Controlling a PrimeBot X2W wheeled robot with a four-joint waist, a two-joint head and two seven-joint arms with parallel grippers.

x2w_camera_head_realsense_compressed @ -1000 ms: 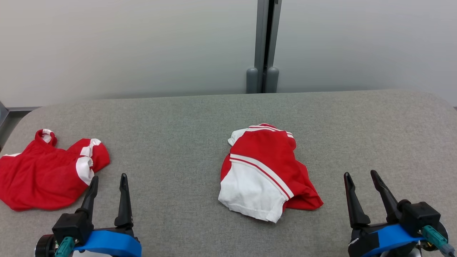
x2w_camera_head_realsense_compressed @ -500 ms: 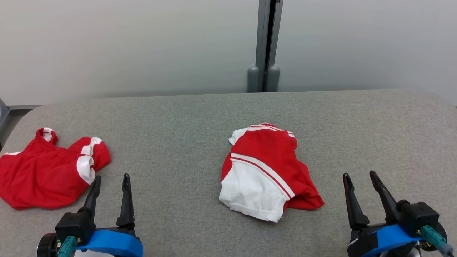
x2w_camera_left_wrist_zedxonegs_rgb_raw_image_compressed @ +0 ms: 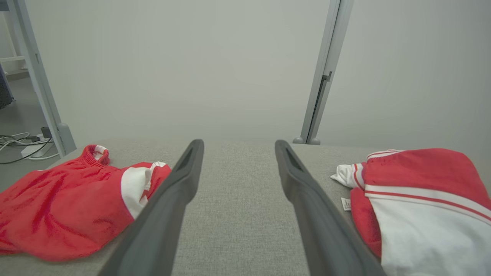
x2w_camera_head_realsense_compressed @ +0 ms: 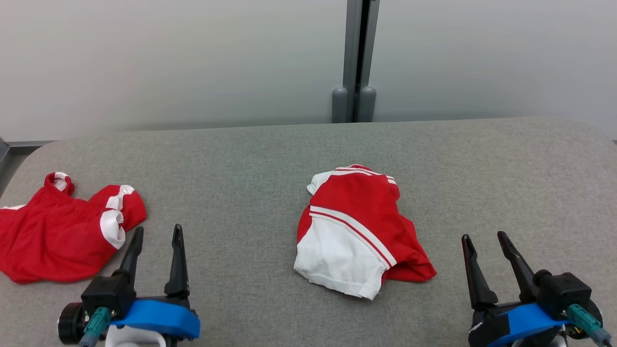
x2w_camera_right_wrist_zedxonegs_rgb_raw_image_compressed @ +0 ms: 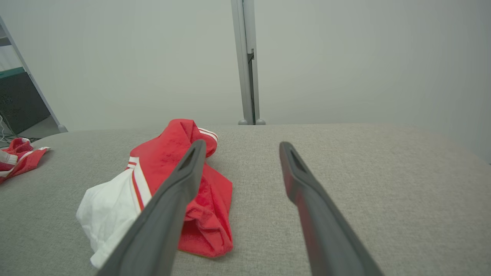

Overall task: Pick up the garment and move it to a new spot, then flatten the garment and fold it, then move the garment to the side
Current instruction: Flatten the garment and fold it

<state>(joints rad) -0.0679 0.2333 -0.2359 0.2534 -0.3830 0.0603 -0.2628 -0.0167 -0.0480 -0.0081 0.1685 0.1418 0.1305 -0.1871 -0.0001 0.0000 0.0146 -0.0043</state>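
Garment (x2w_camera_head_realsense_compressed: 356,231) bunched on table (x2w_camera_head_realsense_compressed: 241,159), ahead-left of right gripper (x2w_camera_head_realsense_compressed: 482,235), ahead-right of left gripper (x2w_camera_head_realsense_compressed: 158,229) | both empty, fingers spread wide, likely readied for pickup | second red garment (x2w_camera_head_realsense_compressed: 58,231) just left of left gripper

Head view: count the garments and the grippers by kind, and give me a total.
Garments: 2, the red and white garment mid-table and the mostly red garment at the left.
Grippers: 2, left gripper and right gripper, both open.
Total: 4
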